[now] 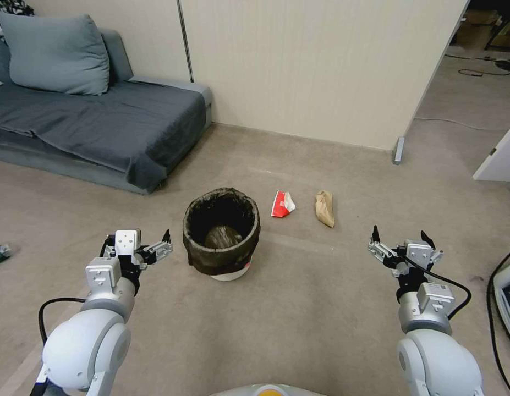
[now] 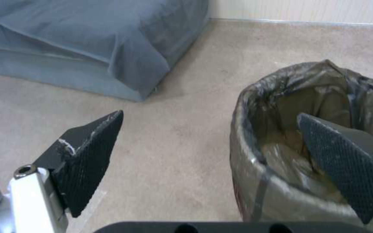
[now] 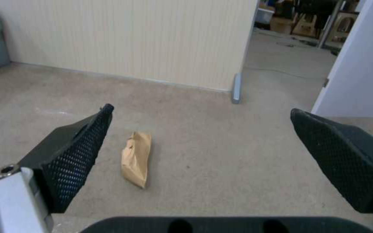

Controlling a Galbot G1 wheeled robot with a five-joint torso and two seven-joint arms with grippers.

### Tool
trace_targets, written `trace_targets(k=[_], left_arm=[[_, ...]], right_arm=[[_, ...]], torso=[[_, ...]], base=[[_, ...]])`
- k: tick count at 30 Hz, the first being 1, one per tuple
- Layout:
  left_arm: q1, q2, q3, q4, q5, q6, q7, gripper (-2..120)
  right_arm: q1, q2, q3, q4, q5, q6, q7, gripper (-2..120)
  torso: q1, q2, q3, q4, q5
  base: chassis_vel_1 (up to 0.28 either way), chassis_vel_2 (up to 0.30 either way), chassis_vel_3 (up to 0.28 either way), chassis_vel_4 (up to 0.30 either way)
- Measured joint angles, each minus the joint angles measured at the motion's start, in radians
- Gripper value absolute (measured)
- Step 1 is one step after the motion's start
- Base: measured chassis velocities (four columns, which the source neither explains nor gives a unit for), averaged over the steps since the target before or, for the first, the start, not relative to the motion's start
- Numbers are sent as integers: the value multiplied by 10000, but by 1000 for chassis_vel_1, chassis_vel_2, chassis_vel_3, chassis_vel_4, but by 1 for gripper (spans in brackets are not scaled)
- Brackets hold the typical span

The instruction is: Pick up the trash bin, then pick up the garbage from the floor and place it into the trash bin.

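Head view has the trash bin (image 1: 221, 234) sitting upright on the floor (image 1: 299, 308), dark bag folded over its rim, something brownish down inside. Just to its right lie a crushed red-and-white cup (image 1: 282, 204) and a brown paper bag (image 1: 324, 208), a bit apart from each other. Left gripper (image 1: 150, 247) hangs right beside the bin, fingers spread wide, holding nothing. Right gripper (image 1: 400, 242) is off to the right, also spread and empty. Grey sofa (image 1: 95, 121) sits back left.

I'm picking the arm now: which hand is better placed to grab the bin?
Left, probably. The left hand is open beside the bin; the right hand, also open, sits farther off, facing the brown bag.
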Motion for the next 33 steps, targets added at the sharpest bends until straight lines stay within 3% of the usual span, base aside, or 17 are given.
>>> trace_targets(k=[12, 22, 33], left_arm=[[-51, 25, 7, 67, -163, 151, -58, 100], [-623, 859, -73, -69, -1223, 1167, -220, 100], [-799, 1055, 73, -75, -1864, 1188, -262, 100]], right_arm=[[116, 13, -49, -77, 130, 104, 422, 100], [92, -82, -74, -120, 190, 6, 433, 100], [186, -378, -81, -70, 312, -123, 409, 100]], torso=[[1, -1, 2, 2, -2], [0, 0, 0, 0, 0], [0, 0, 0, 1, 1]], base=[[-97, 95, 100, -98], [-5, 6, 2, -6], [0, 0, 0, 0]])
